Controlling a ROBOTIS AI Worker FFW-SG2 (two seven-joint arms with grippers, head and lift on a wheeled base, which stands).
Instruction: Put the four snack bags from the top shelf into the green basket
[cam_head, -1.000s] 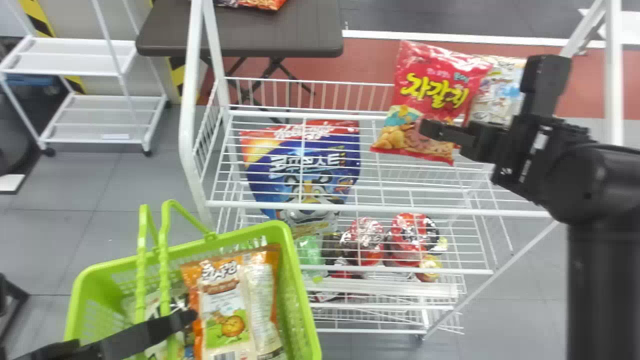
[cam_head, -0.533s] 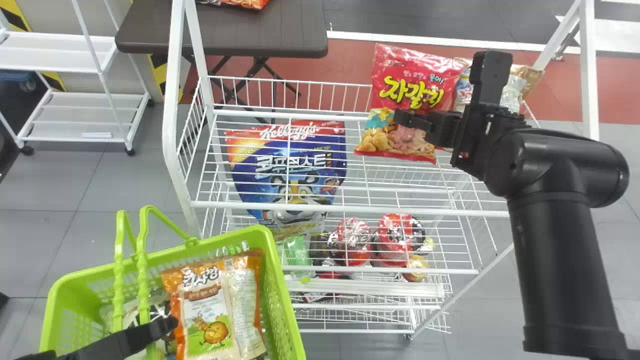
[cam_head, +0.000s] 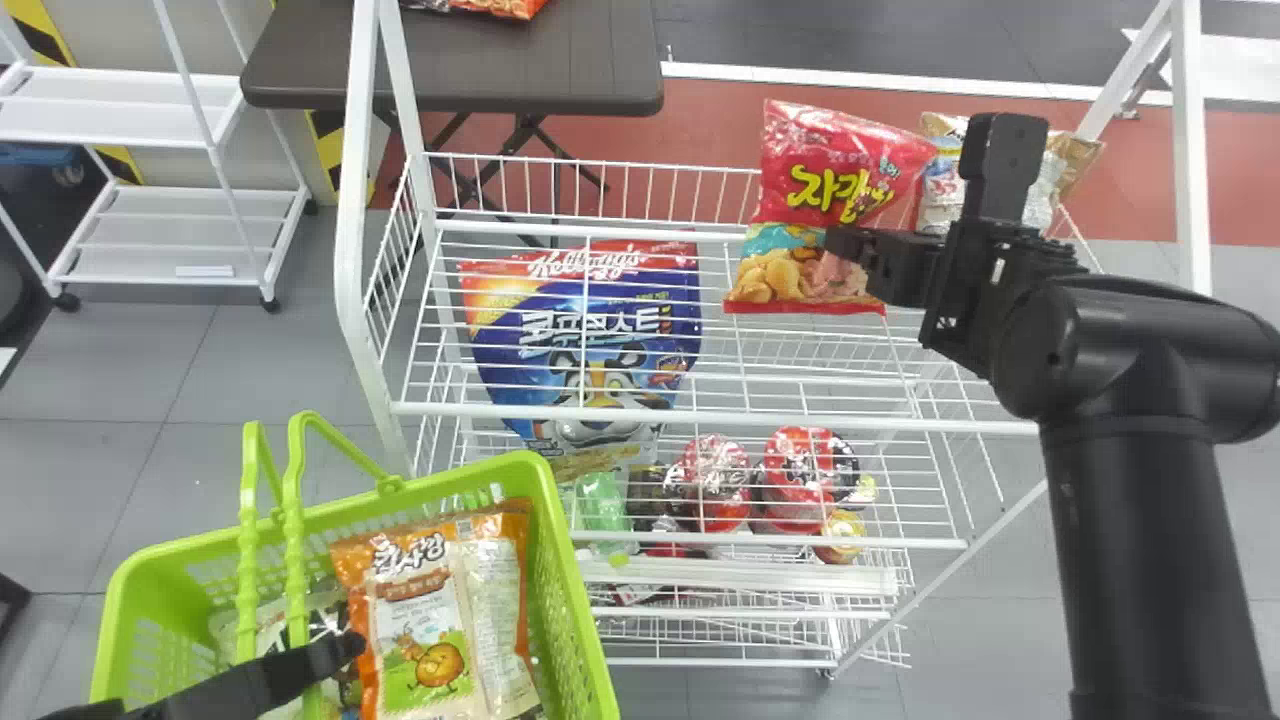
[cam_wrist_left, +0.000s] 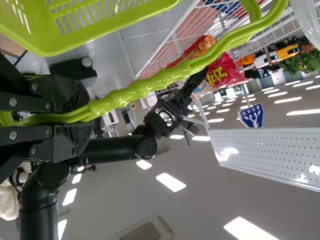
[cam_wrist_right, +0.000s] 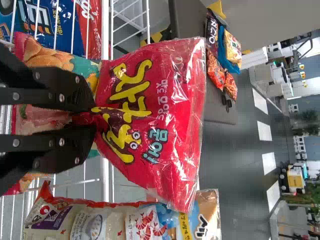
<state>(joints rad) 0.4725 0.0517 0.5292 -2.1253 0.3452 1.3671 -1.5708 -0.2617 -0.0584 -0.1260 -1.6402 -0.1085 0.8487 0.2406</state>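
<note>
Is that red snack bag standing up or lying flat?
Upright: the red snack bag rises above the wire shelf's back rail in the head view, and the right hand pinches it around its middle.

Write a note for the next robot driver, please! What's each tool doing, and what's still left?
Left tool: shut on the basket handle.
Right tool: shut on the red snack bag, pinching its middle, at the top shelf.
Done: an orange bag and at least one other are in the green basket.
Left: put the red bag in, then the pale bag beside it.
</note>
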